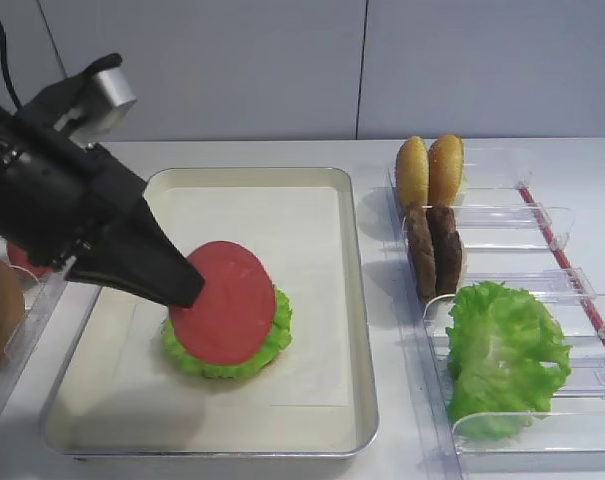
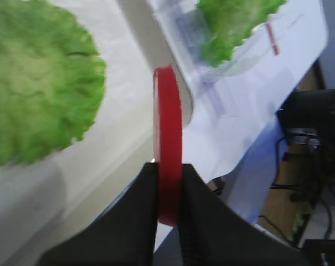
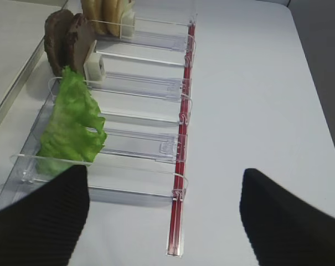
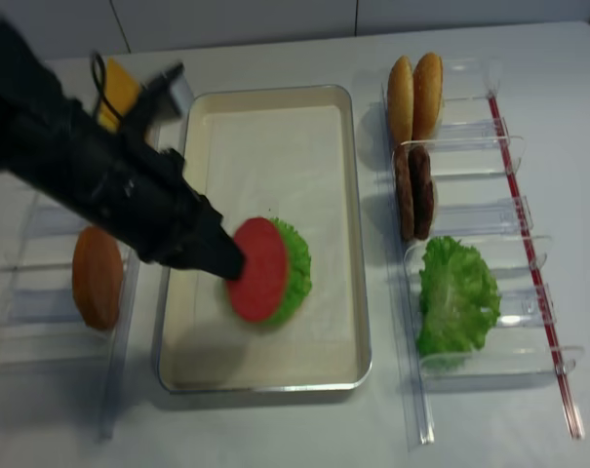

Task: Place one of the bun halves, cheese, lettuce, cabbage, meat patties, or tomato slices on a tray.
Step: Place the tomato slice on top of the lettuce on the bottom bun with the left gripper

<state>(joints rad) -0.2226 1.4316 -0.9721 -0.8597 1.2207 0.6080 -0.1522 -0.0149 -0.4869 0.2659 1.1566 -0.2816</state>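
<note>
My left gripper (image 1: 189, 287) is shut on a red tomato slice (image 1: 227, 305), held by its edge and tilted over a green lettuce leaf (image 1: 274, 338) that lies on the cream tray (image 1: 357, 300). In the left wrist view the tomato slice (image 2: 167, 133) stands edge-on between the black fingers (image 2: 148, 194), with the lettuce leaf (image 2: 34, 83) to its left. From above, the tomato slice (image 4: 258, 270) covers most of the lettuce leaf (image 4: 296, 265). My right gripper (image 3: 166, 177) is open and holds nothing, high over the table beside the clear holders.
Clear holders on the right carry two bun halves (image 1: 430, 170), two meat patties (image 1: 434, 250) and more lettuce (image 1: 502, 355). Left of the tray stand other holders with a brown disc (image 4: 98, 278) and yellow cheese (image 4: 122, 88). A red strip (image 3: 181, 166) edges the right holders.
</note>
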